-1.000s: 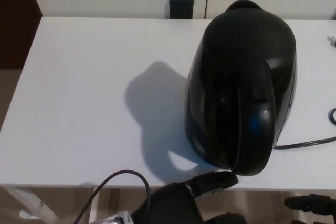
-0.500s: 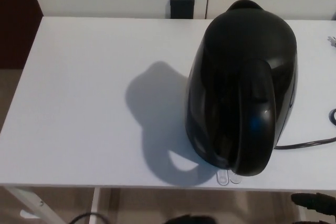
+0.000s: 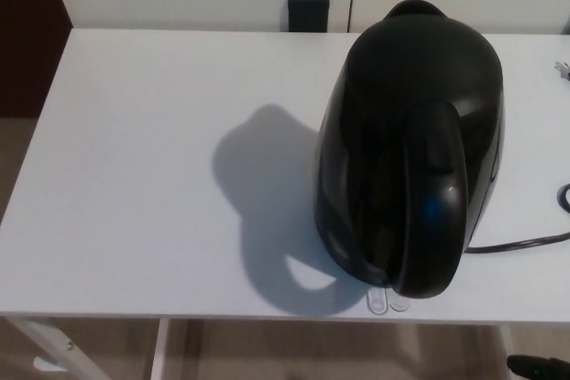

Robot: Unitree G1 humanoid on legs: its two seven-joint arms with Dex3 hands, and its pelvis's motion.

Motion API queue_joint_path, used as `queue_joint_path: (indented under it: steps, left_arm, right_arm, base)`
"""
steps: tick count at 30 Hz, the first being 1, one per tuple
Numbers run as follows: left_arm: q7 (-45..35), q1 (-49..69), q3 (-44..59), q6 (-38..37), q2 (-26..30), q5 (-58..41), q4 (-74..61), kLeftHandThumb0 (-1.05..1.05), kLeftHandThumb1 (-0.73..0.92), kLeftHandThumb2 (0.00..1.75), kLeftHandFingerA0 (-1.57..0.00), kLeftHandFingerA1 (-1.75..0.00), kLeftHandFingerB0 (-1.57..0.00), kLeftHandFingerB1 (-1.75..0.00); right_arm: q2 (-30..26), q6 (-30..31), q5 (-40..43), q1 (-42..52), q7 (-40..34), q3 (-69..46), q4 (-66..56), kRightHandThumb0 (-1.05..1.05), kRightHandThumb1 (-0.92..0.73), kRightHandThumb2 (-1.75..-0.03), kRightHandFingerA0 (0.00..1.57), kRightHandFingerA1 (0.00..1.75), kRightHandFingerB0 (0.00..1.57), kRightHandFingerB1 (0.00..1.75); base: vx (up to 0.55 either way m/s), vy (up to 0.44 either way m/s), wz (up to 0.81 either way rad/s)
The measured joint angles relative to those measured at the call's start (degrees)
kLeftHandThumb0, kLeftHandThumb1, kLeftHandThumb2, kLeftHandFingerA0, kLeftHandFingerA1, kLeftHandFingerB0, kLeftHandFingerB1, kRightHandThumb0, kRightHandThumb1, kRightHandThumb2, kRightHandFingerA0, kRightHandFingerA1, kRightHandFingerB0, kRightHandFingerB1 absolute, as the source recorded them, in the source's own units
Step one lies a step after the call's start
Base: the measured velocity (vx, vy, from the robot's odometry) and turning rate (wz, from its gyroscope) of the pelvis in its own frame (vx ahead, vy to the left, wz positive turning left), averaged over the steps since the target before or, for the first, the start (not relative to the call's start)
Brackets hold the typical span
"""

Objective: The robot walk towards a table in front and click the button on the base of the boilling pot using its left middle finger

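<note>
Single head view, looking steeply down, close over glossy black kettle [image 3: 408, 144] on white tabletop [image 3: 134, 175], near edge included.

The glossy black plastic boiling pot [image 3: 410, 149] carries a faint blue glint on its handle; its clear button tabs [image 3: 388, 300] look pale and translucent. The plain white rectangular surface [image 3: 134, 175] shows a soft grey shadow, a black power cord [image 3: 521, 243] and, beyond, a small black square box [image 3: 308, 13]
</note>
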Motion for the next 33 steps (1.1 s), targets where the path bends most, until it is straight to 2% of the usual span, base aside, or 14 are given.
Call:
queue_joint_path:
  steps: [3, 4, 5, 12, 16, 33]
  left_arm:
    - [-0.85, 0.55, 3.04, -0.29, -2.72, -2.9, 4.84, -0.52, 0.55, 0.57, -0.43, -0.35, -0.24, -0.29]
    - [-1.12, 0.64, 3.95, -0.3, -3.44, -3.69, 6.08, -0.57, 0.47, 0.73, -0.35, -0.44, -0.17, -0.38]
    - [-1.51, 0.71, 5.08, -0.3, -4.28, -4.55, 7.45, -0.55, 0.46, 0.72, -0.35, -0.44, -0.16, -0.38]
    - [-4.84, -0.42, 14.19, -0.26, -9.15, -10.96, 17.01, -0.47, 0.43, 0.68, -0.32, -0.45, -0.17, -0.37]
    - [-6.98, -2.12, 19.63, -0.19, -11.01, -14.5, 21.92, -0.52, 0.41, 0.69, -0.34, -0.46, -0.18, -0.38]
    - [-17.84, -7.93, 37.21, 0.41, -15.3, -29.79, 36.56, -0.51, 0.41, 0.69, -0.34, -0.46, -0.16, -0.38]
  right_arm:
    - [0.01, 0.0, 0.02, 1.0, 0.12, -0.01, 0.22, -0.15, -0.5, -0.54, 0.44, 0.45, 0.36, 0.38]
    - [0.01, 0.0, 0.03, 1.16, 0.15, -0.01, 0.31, -0.15, -0.5, -0.54, 0.44, 0.45, 0.36, 0.38]
    - [0.01, -0.01, 0.04, 1.38, 0.19, -0.01, 0.4, -0.16, -0.5, -0.54, 0.43, 0.44, 0.35, 0.38]
    - [0.01, -0.01, 0.1, 2.25, 0.45, -0.09, 0.7, -0.16, -0.47, -0.54, 0.4, 0.42, 0.36, 0.38]
    - [0.01, -0.01, 0.14, 2.32, 0.5, -0.2, 0.84, -0.15, -0.47, -0.53, 0.42, 0.43, 0.36, 0.38]
    - [0.01, -0.01, 0.44, 2.38, 0.44, -0.9, 1.12, -0.15, -0.49, -0.54, 0.45, 0.43, 0.37, 0.38]
  base:
    - [0.0, 0.0, 0.0]
    - [0.0, 0.0, 0.0]
    - [0.0, 0.0, 0.0]
    - [0.0, 0.0, 0.0]
    - [0.0, 0.0, 0.0]
    - [0.0, 0.0, 0.0]
